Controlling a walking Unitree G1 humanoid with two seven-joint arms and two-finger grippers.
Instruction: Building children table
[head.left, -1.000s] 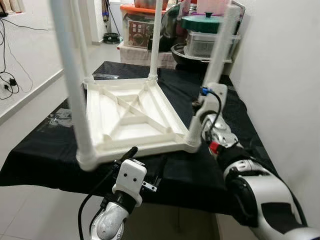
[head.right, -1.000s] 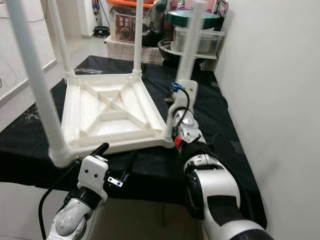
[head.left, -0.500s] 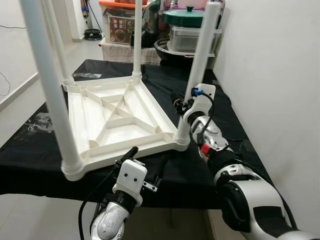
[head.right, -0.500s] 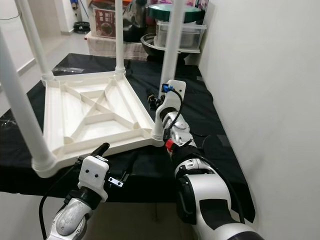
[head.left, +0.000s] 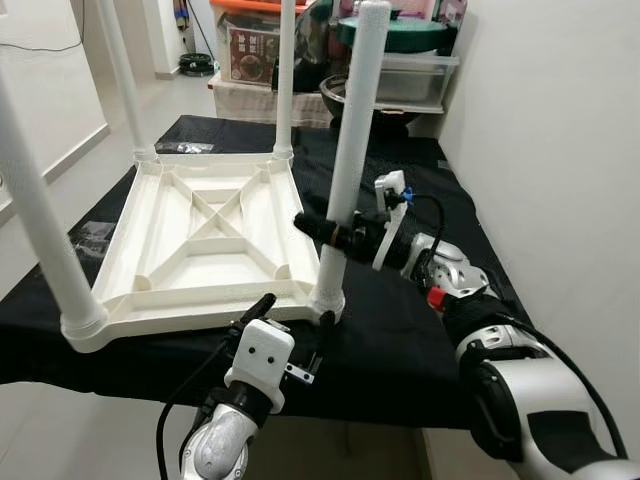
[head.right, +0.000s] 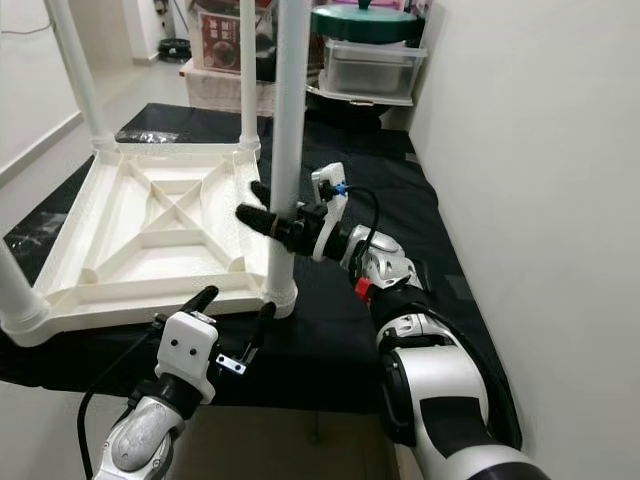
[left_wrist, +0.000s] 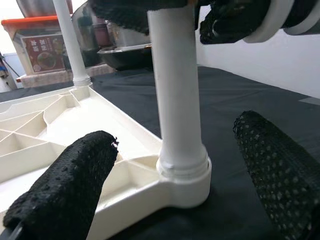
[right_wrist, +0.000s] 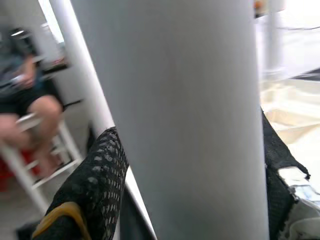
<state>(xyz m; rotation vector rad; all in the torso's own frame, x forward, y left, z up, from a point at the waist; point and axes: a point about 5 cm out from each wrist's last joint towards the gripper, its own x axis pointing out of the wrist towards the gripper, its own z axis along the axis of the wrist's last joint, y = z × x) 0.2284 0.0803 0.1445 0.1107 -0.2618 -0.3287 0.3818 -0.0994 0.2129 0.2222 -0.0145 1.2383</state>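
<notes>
Fitting the last leg into the upturned children's table on the black-covered bench.

Right gripper clamped around the near-right leg, standing in its corner socket; left gripper spread apart, low at either side of that socket. Next, probably: twist the leg round to screw it in, keeping it upright. Behind, clear bin under a green lid; contents not readable.

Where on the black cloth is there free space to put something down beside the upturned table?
Bare black cloth lies between the upturned table and the wall, along the near edge. It is crowded at the near corner leg, gripped by the right gripper, with the open left gripper just below the socket.
</notes>
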